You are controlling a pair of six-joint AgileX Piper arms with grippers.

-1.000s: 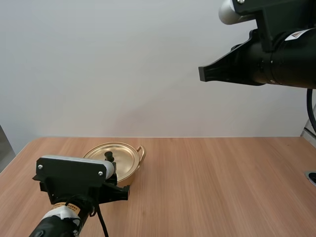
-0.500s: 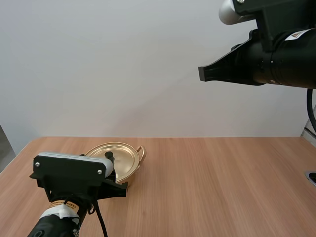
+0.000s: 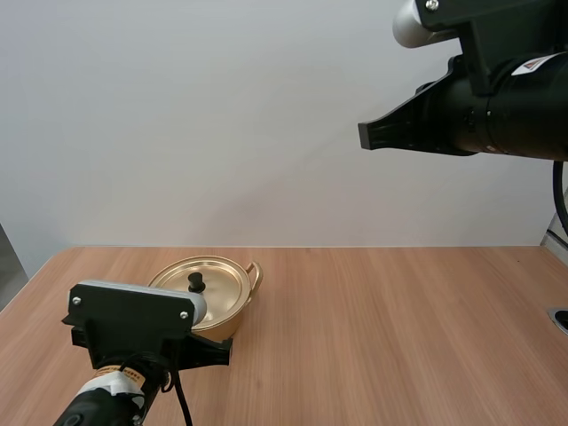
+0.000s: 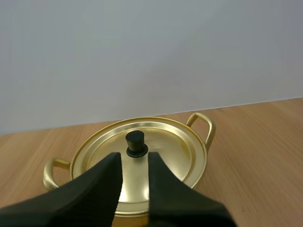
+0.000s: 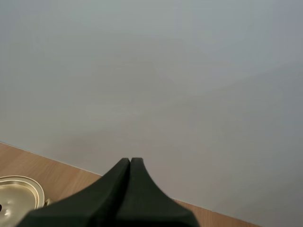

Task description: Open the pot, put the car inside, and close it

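From the high view, the round golden metal pot point(image 3: 232, 312) stands on the brown wooden table point(image 3: 399, 319) towards its left side, with its flat golden lid point(image 3: 222, 282) seated on it and the small black knob point(image 3: 195, 281) upright at the centre. The left arm point(image 3: 133, 324) sits just before the pot; over the last second it drifted a little left and up, then came back and settled lower, so more of the lid and knob now shows past it. The pot itself has not moved. The right gripper point(image 3: 368, 135) hangs high above the table, well apart from everything, where it was a second ago.

From the left wrist view, the left gripper point(image 4: 134, 160) is closing; its two ribbed black fingers point(image 4: 106, 179) stand apart, tips just short of the knob and lined up to either side of it, touching neither knob nor lid. Both looped side handles show beyond.

From the right wrist view, the right gripper's fingers lie pressed together as one dark wedge, clenched on nothing, with the pot's rim far below.

I judge that this small move was backing off; the pot is already closed again, the task all but done, and the next move calls for shutting the empty left gripper and staying clear of the knob.
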